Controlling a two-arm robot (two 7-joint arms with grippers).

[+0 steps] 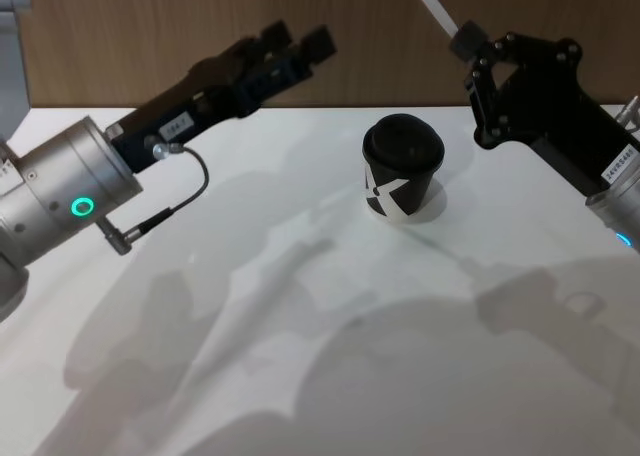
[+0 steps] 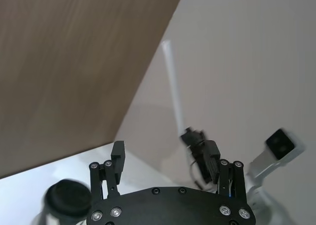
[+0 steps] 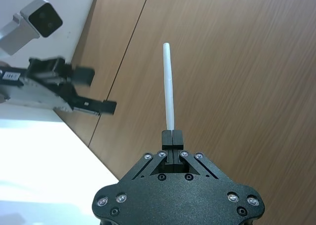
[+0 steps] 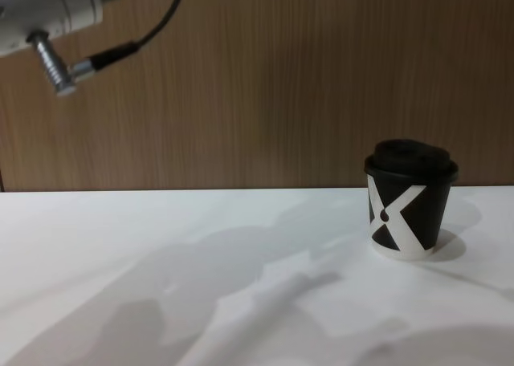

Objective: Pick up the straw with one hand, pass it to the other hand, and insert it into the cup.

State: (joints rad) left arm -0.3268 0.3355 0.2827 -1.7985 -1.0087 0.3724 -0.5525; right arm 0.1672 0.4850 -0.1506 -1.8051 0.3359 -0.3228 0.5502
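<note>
- The hand-over is the step in hand: the right claw is raised above the far right of the bench, pinched tight on the lower end of the straw; most of the straw's length stands free beyond the fingertips, clear against the wooden wall
- The left claw hangs in the air over the far left of the bench, spread wide with nothing in it; it points toward the straw but is well apart from it
- The next move, as I judge it, calls for bringing the two claws together so that the left one's open fingers sit either side of the free length of straw, above the right claw's pinch; the left should close before the right lets go, and it should grip high enough to leave a good length below for the cup
- The cup stands upright on the bench between the two arms, nearer the right one; its domed lid is on, so what is inside cannot be told; no straw is in it, and I cannot make out an opening in the lid
</note>
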